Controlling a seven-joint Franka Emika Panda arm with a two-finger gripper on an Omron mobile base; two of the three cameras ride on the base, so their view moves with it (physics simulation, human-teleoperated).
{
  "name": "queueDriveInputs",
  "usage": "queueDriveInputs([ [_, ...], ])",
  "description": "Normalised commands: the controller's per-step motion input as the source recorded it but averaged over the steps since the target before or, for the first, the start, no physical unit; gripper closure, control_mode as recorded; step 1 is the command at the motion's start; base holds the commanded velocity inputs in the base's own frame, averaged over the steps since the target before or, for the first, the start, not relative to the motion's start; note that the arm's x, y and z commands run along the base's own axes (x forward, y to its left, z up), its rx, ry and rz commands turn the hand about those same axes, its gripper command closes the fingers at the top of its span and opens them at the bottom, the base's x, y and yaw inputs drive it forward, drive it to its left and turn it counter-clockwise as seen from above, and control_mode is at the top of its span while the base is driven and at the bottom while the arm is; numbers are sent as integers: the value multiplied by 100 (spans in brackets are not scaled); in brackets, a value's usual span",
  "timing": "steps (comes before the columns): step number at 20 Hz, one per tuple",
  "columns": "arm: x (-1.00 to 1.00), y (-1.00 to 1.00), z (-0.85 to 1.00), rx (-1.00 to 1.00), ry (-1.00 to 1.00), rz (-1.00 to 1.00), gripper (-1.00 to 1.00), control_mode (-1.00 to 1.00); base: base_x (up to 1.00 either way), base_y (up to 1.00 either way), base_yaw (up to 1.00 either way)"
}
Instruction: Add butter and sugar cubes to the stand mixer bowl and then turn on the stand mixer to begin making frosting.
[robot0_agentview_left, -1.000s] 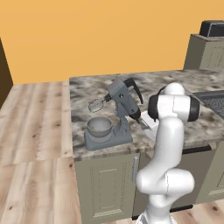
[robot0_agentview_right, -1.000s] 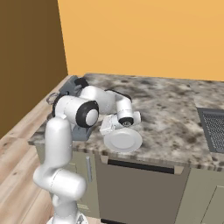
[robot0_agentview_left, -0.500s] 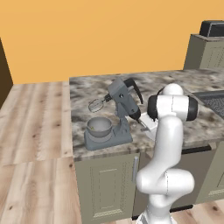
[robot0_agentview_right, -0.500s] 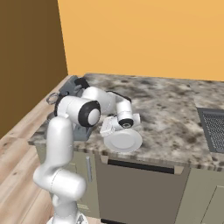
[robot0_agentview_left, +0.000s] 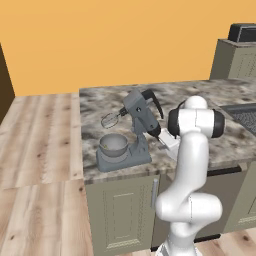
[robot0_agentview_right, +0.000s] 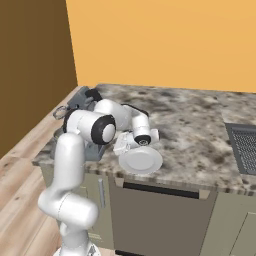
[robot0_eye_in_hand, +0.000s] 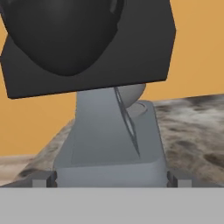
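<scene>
The grey stand mixer with black-trimmed tilting head (robot0_agentview_left: 140, 125) stood on the mottled stone worktop (robot0_agentview_left: 225, 140) near its left front edge, head tilted back. The round grey metallic bowl (robot0_agentview_left: 113, 144) sat on the mixer base. The hand (robot0_eye_in_hand: 111, 177) was just behind the mixer, its two tips spread wide. A flat white round plate (robot0_agentview_right: 141, 161) lay to the right.

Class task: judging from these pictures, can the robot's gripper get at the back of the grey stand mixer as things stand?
Probably yes: the gripper sits right behind the grey stand mixer, with nothing between them.
</scene>
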Motion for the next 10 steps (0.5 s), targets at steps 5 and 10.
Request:
queueDriveInputs([
  [5,22,1,-4,0,0,-1,-100,-100,0,0,0],
  [10,21,0,-12,0,0,-2,-100,-100,0,0,0],
])
